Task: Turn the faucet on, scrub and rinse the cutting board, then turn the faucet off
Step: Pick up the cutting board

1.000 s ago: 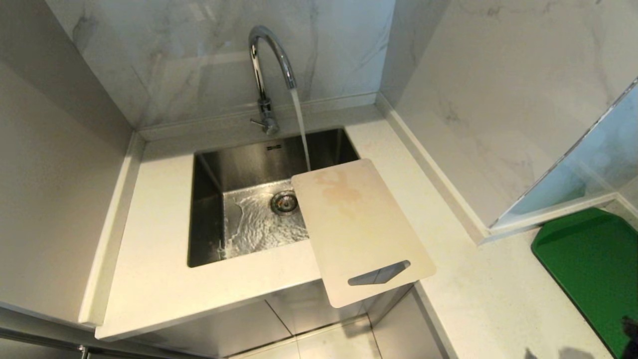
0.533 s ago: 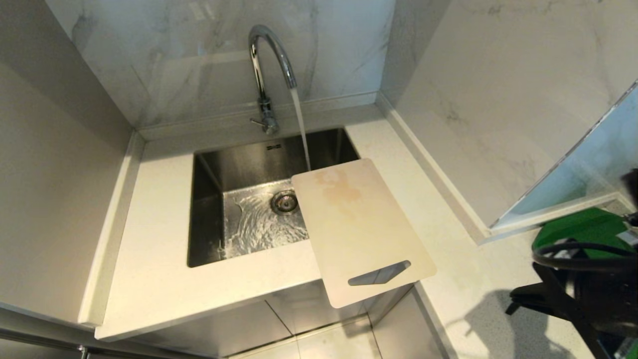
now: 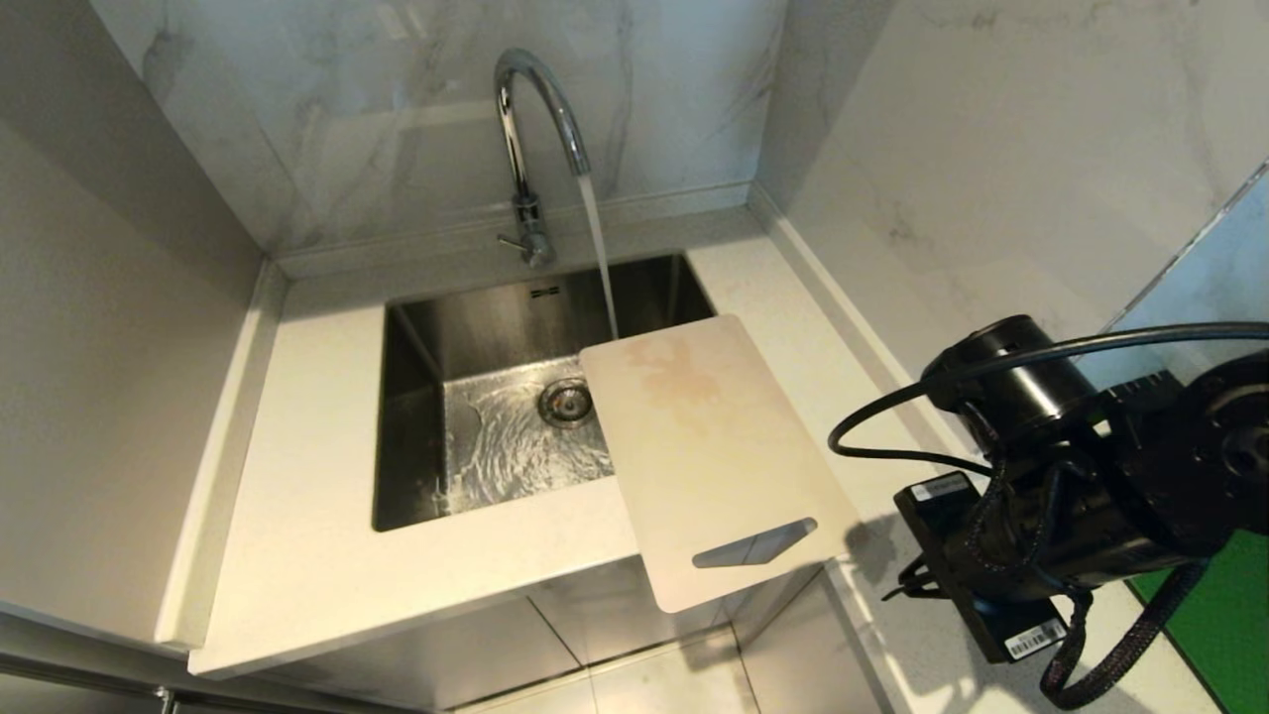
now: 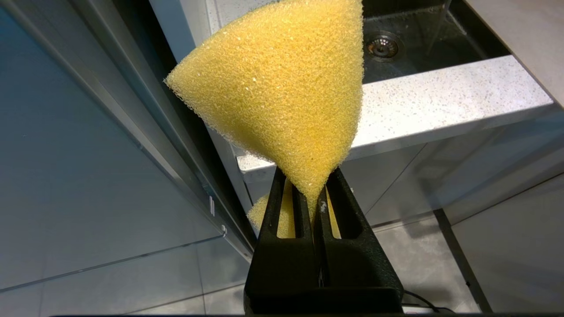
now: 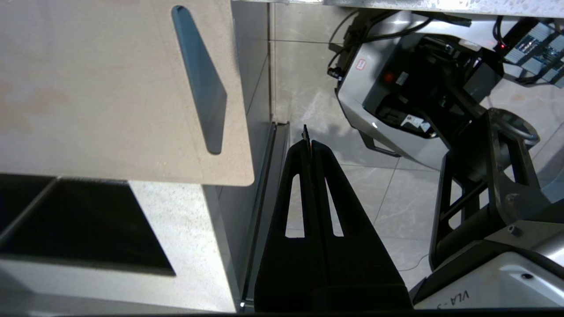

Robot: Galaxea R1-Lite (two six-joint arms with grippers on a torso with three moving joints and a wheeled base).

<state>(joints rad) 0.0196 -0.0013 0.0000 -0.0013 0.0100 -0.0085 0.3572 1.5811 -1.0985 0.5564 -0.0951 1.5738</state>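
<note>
1. I see the faucet (image 3: 530, 149) at the top middle of the head view, against the marble wall. Water (image 3: 598, 258) runs down from its spout into the sink (image 3: 416, 416).
2. The water swirls on the sink floor around the round drain (image 3: 566, 401), in the middle of the picture.
3. The cutting board (image 3: 719, 451) sits just right of middle in the head view. Its top corner hangs over the sink, and its bottom end with the slot handle (image 3: 755, 543) sticks out past the front edge of the counter (image 3: 297, 516).
4. The board is pale, with faint tan stains near its top end. The water falls just past its top left corner.
5. My right arm (image 3: 1071, 496) is at the right side of the head view, black with looping cables. It is above the counter, near the board's right edge, and throws a shadow beside it.
6. In the right wrist view my right gripper (image 5: 307, 141) is pressed shut with nothing in it. It sits in the lower middle of that picture, near the board's slot-handle corner but not touching it.
7. In the left wrist view my left gripper (image 4: 315, 193) is squeezed tight on a yellow sponge (image 4: 282, 88). The sponge fans out to fill the top middle of that picture.
8. The left gripper is held high in front of the counter's front edge, with the floor tiles (image 4: 132, 281) below it. It is not in the head view.
9. A green mat (image 3: 1224, 615) shows at the lower right edge of the head view, partly behind my right arm.
</note>
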